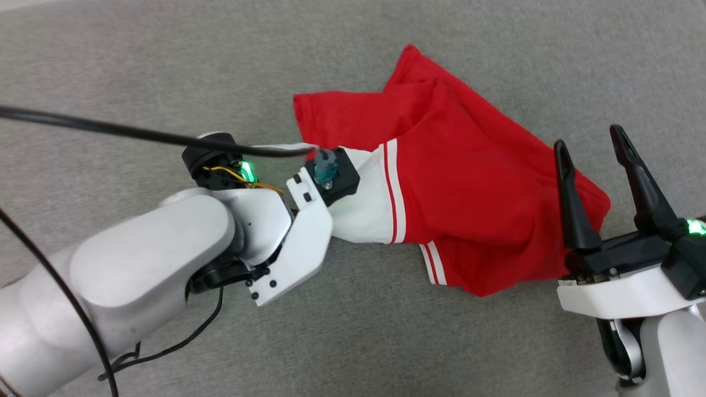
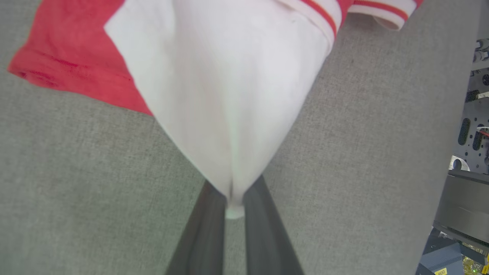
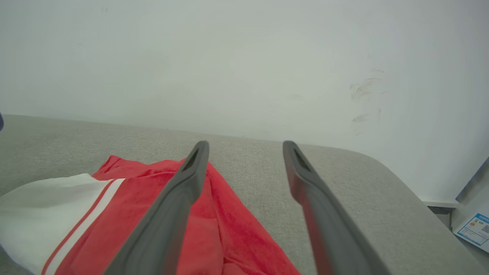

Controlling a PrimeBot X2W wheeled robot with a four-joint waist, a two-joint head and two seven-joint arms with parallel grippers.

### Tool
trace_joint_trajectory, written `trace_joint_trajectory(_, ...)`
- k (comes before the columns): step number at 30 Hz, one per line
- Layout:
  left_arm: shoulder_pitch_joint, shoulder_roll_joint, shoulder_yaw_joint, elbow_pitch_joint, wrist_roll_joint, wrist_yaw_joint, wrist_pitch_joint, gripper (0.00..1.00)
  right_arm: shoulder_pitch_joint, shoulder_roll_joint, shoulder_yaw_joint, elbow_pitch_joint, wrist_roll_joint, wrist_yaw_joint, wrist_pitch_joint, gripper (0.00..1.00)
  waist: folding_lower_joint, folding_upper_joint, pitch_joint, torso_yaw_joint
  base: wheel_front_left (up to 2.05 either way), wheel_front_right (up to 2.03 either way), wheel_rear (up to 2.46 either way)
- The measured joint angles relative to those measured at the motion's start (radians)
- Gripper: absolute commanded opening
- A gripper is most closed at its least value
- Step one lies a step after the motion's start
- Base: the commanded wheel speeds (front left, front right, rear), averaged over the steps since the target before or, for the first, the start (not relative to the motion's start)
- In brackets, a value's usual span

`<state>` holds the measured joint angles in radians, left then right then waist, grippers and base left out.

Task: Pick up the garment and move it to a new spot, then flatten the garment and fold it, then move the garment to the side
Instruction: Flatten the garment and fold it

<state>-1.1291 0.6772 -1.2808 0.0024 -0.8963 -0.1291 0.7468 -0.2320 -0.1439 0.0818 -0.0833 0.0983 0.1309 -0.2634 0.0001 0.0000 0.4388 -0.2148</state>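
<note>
Now the left claw (image 2: 233, 198) is pinching the garment's (image 1: 469, 187) white sleeve (image 2: 229, 95).
Fingers apart, the right claw (image 1: 587, 138) is hovering over the red part; it should be grabbing there too, lifting evenly.

one garment (image 1: 469, 209), plus two (left gripper (image 2: 233, 194), right gripper (image 1: 589, 138)).
</note>
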Motion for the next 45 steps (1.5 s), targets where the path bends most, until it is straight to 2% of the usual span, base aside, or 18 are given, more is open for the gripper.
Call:
trace_joint_trajectory(4, -0.001, 0.038, 0.002, 0.01, -0.036, 0.0, -0.079, 0.0, 0.027, -0.012, -0.015, 0.011, 0.0, 0.0, 0.0, 1.0, 0.0, 0.0, -0.042, 0.036, 0.0, 0.0, 0.0)
trace_joint_trajectory(9, 0.048, 0.149, 0.035, 0.028, -0.101, 0.002, -0.156, 0.0, 0.053, -0.028, -0.017, 0.021, 0.005, 0.0, 0.0, 1.0, -0.0001, 0.0, -0.097, 0.089, 0.0, 0.0, 0.0)
trace_joint_trajectory(14, 0.146, 0.262, 0.057, 0.051, -0.175, 0.055, -0.2, 0.0, 0.062, -0.037, -0.012, 0.03, 0.008, 0.0, 0.0, 1.0, -0.0001, 0.0, -0.136, 0.137, 0.0, 0.0, 0.0)
trace_joint_trajectory(19, 0.247, 0.352, 0.056, 0.118, -0.227, 0.095, -0.24, 0.0, 0.067, -0.047, -0.009, 0.04, 0.014, 0.0, 0.0, 1.0, -0.0001, 0.0, -0.151, 0.156, 0.0, 0.0, 0.0)
trace_joint_trajectory(22, 0.3, 0.366, 0.054, 0.162, -0.262, 0.104, -0.265, 0.0, 0.071, -0.052, -0.014, 0.052, 0.015, 0.0, 0.0, 1.0, -0.0001, 0.0, -0.147, 0.157, 0.0, 0.0, 0.0)
trace_joint_trajectory(27, 0.348, 0.355, 0.058, 0.214, -0.305, 0.112, -0.313, 0.0, 0.079, -0.056, -0.025, 0.078, 0.015, 0.0, 0.0, 1.0, -0.0001, 0.0, -0.151, 0.162, 0.0, 0.0, 0.0)
trace_joint_trajectory(28, 0.35, 0.348, 0.063, 0.218, -0.303, 0.117, -0.337, 1.0, 0.079, -0.058, -0.026, 0.082, 0.015, 0.0, 0.0, 1.0, -0.0001, 0.0, -0.156, 0.164, 0.0, 0.0, 0.0)
trace_joint_trajectory(31, 0.352, 0.328, 0.076, 0.216, -0.254, 0.137, -0.429, 1.0, 0.078, -0.066, -0.04, 0.081, 0.015, 0.0, 0.0, 1.0, -0.0001, 0.0, -0.178, 0.169, 0.0, 0.0, 0.0)
trace_joint_trajectory(35, 0.351, 0.317, 0.117, 0.179, -0.195, 0.197, -0.589, 1.0, 0.069, -0.095, -0.062, 0.07, 0.013, 0.0, 0.0, 1.0, -0.0001, 0.0, -0.216, 0.18, 0.0, 0.0, 0.0)
trace_joint_trajectory(41, 0.392, 0.316, 0.176, 0.083, -0.134, 0.342, -0.811, 1.0, 0.0, -0.173, -0.06, 0.049, 0.007, 0.0, 0.0, 1.0, -0.0001, 0.0, -0.259, 0.206, 0.0, 0.0, 0.0)
trace_joint_trajectory(45, 0.446, 0.299, 0.214, 0.031, -0.111, 0.455, -0.946, 1.0, -0.079, -0.261, 0.002, 0.068, 0.011, 0.0, 0.028, 1.0, -0.0001, 0.0, -0.268, 0.22, 0.0, 0.0, 0.0)
